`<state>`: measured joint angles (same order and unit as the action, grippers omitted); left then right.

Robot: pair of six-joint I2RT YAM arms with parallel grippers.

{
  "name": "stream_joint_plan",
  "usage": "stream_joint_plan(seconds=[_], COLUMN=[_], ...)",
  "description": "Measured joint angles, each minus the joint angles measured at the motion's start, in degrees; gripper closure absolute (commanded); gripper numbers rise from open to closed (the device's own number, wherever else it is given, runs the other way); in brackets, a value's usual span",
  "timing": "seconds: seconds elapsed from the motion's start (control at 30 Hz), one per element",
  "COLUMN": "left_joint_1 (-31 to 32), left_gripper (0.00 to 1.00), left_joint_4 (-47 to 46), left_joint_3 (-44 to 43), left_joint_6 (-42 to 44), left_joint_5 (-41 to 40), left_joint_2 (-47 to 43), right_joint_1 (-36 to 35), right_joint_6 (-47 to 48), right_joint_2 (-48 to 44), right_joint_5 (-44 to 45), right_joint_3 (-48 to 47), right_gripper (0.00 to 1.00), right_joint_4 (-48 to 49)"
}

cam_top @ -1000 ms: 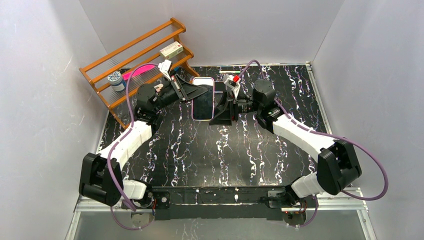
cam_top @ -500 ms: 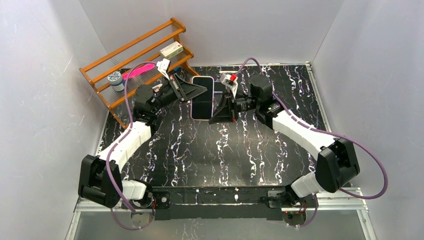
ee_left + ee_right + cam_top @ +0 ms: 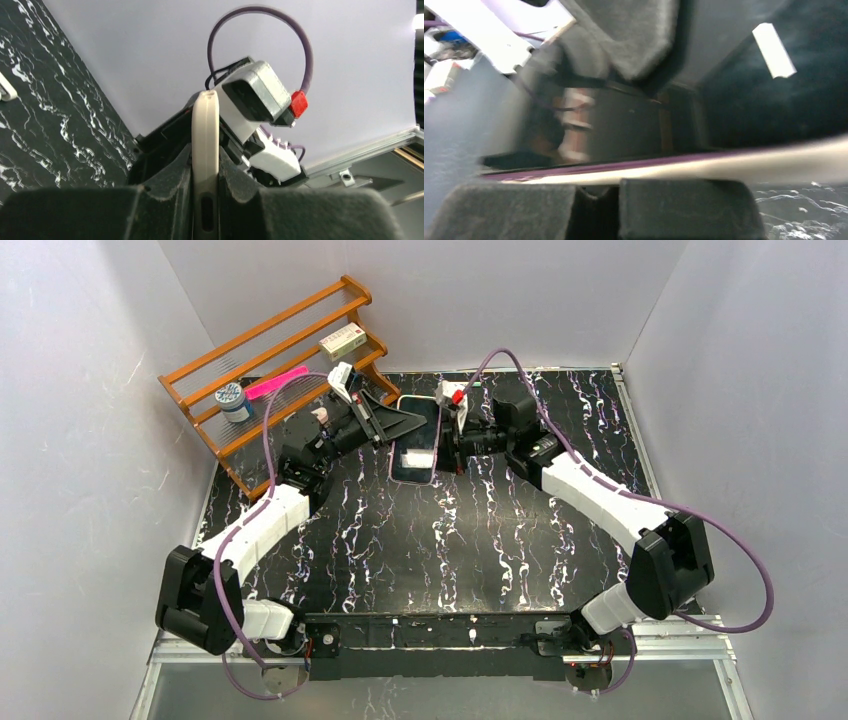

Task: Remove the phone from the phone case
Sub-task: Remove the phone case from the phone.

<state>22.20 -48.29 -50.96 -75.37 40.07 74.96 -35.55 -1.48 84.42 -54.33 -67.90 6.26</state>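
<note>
While the left claw (image 3: 396,426) is clenched on the cream case (image 3: 205,145), with the pale rim pinched between both pads in its own wrist view, the phone (image 3: 415,442) sits right against it, screen up. It looks to be held above the far middle of the surface (image 3: 450,540), not lying on it. The right claw (image 3: 452,440) comes in from the opposite side, at the phone's other long edge, but its wrist view is smeared and I cannot tell whether it has bitten down or only touches.

What matters next is the layout: the phone's long axis runs away from the arm bases (tilted a little), and the claws face each other across its width, so neither arm is nearer. My guess is one must keep the case while the other works the phone free — easy to slip.
</note>
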Motion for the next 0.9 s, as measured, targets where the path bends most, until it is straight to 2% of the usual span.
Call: stream_joint_plan(seconds=[0.23,0.4,0.53,0.7,0.9], left_joint_1=[1.9,2.0,2.4,3.1,3.0], left_gripper=[1.00,1.00,1.00,1.00,1.00], left_joint_4=[1.0,0.7,1.2,6.2,10.0], left_joint_3=[0.0,1.5,1.9,1.9,1.9], left_joint_6=[-3.5,-3.5,-1.6,4.0,8.4], left_joint_5=[-0.8,-2.7,-3.0,-2.3,-1.7], left_joint_2=[0.0,-0.3,-0.9,-1.1,-1.1], right_joint_1=[0.3,0.3,1.1,2.7,3.2], right_joint_6=[7.7,7.4,4.7,-1.3,-6.8], right_joint_2=[0.8,0.8,0.6,-1.5,-6.1], right_joint_5=[6.5,7.9,8.2,8.5,7.6], right_joint_3=[-1.6,-1.5,-0.4,5.1,10.0], right_gripper=[0.99,0.99,0.82,0.59,0.44], right_joint_4=[-0.5,-0.6,0.3,2.8,3.7])
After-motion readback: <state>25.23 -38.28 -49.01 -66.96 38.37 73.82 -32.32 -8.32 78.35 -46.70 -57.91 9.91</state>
